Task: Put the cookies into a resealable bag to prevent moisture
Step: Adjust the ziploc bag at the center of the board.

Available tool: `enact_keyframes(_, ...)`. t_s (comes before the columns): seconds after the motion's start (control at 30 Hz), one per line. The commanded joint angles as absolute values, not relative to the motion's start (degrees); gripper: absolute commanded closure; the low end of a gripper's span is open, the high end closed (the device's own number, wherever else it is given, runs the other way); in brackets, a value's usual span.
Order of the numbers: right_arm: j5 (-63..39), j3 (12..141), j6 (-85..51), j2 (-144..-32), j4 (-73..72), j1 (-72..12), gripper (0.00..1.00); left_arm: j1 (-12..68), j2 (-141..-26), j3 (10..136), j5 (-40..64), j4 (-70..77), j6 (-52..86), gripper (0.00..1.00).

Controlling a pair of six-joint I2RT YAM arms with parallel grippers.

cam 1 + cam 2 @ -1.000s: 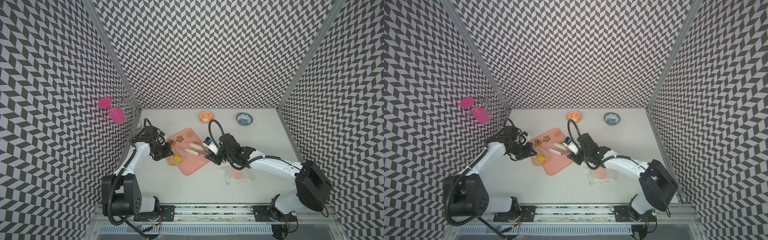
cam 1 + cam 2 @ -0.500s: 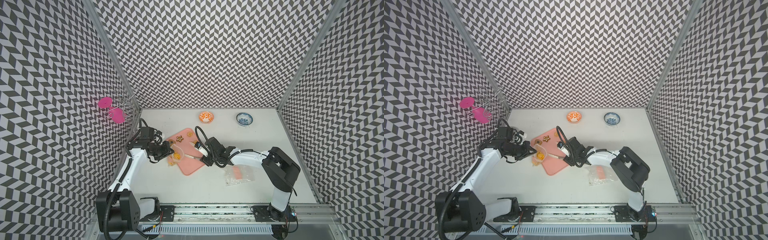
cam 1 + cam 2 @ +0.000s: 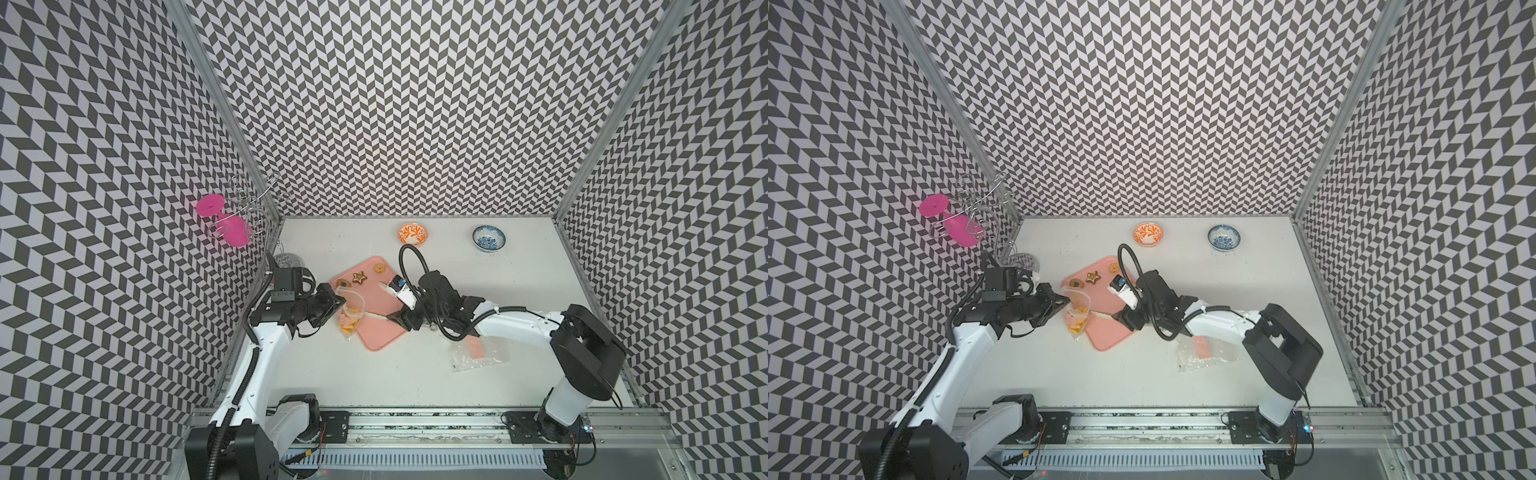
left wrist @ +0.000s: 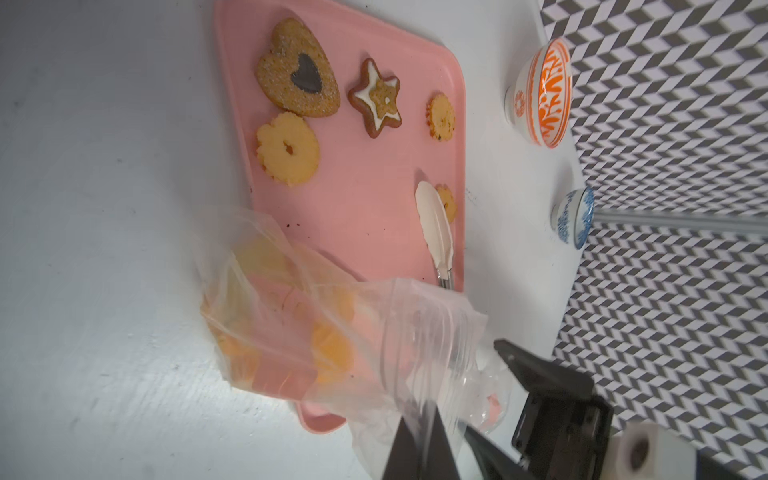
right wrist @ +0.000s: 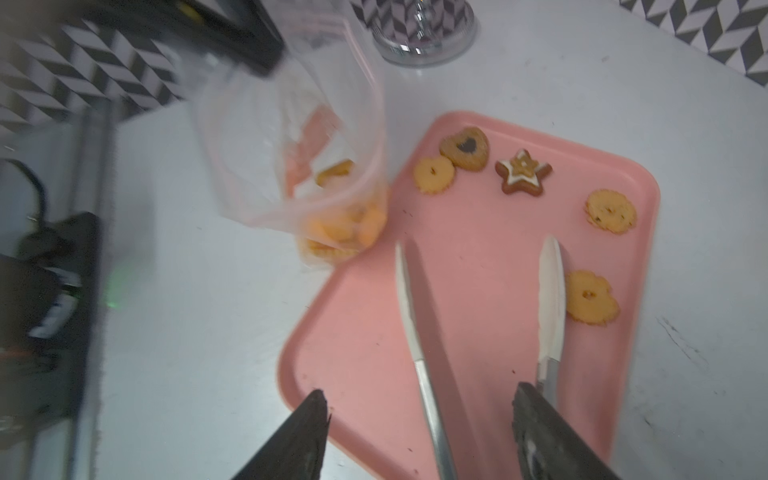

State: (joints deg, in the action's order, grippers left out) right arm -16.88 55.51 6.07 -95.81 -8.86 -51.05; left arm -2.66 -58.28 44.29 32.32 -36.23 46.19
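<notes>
We pinch the crinkly clear bag (image 4: pixel 291 286) of orange cookies (image 4: pixel 332 353) with the left end effector (image 3: pixel 337 297); the right end effector (image 5: pixel 420 395) clasps splayed, white-tipped metal tongs (image 5: pixel 550 291).

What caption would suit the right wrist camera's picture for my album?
Open tongs hover over five cookies left on a pink tray, beside a clear bag already holding several.

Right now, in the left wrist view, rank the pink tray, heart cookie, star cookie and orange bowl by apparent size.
Largest: pink tray.
Then heart cookie and orange bowl, about alike, so unranked.
Smallest: star cookie.
</notes>
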Motion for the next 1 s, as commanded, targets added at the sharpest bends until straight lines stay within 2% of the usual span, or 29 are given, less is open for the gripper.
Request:
enact_keyframes(0.0, -25.0, 52.0, -1.6, -96.1, -24.4, -54.5, 0.35, -2.8, -54.3, 40.0, 34.3, -27.9, 57.6, 1.0)
enact_keyframes(0.3, -23.2, 60.7, -2.7, -107.8, -31.2, -57.0, 0.46, -2.5, -52.5, 38.7, 32.9, -31.4, 57.8, 1.0)
enact_keyframes(0.47, -23.7, 63.9, -4.1, -110.5, -31.2, -57.0, 0.53, -2.5, -52.6, 39.9, 31.2, -32.7, 56.3, 1.0)
enact_keyframes(0.73, -24.1, 63.7, -4.1, -111.2, -30.6, -57.0, 0.72, -2.5, -52.8, 39.7, 31.2, -31.9, 56.4, 1.0)
enact_keyframes(0.97, -23.2, 64.7, -2.9, -112.4, -28.6, -57.1, 0.73, -2.6, -52.7, 39.8, 31.1, -31.9, 56.3, 1.0)
